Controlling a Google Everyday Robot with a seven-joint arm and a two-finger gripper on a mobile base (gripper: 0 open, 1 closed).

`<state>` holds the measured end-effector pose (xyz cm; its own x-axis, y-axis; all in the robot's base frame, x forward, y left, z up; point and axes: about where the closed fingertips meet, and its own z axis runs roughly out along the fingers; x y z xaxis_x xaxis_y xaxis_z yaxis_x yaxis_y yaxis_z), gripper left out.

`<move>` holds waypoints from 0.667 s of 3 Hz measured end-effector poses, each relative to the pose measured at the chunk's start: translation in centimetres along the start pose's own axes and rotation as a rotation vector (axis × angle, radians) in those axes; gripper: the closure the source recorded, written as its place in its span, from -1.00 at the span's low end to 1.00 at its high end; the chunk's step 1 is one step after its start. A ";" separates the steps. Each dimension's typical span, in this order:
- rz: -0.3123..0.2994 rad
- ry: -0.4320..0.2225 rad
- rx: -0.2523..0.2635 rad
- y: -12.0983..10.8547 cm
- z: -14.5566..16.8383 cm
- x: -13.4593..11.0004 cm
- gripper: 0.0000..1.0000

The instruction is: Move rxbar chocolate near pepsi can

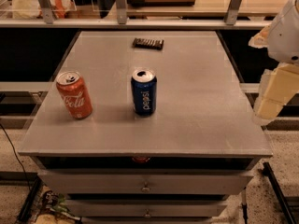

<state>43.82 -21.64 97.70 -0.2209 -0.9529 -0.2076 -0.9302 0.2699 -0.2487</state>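
Observation:
The rxbar chocolate (148,43) is a small flat dark bar lying near the far edge of the grey table top (201,92), a little left of its middle. The pepsi can (144,92) is dark blue with white lettering and stands upright near the table's centre, well in front of the bar. My gripper (268,104) hangs off the table's right edge, on the white arm (285,31), far from both the bar and the can and holding nothing that shows.
An orange-red Coca-Cola can (74,95) stands upright at the left front of the table. Drawers (145,183) sit under the table top. A rail with metal posts (120,8) runs behind the table's far edge.

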 end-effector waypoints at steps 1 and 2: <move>0.002 -0.012 0.010 -0.3 -0.1 -0.1 -1.00; -0.013 -0.072 0.022 -3.3 1.3 -1.1 -1.00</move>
<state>47.47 -21.33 97.50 -0.1860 -0.9442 -0.2718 -0.9261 0.2608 -0.2726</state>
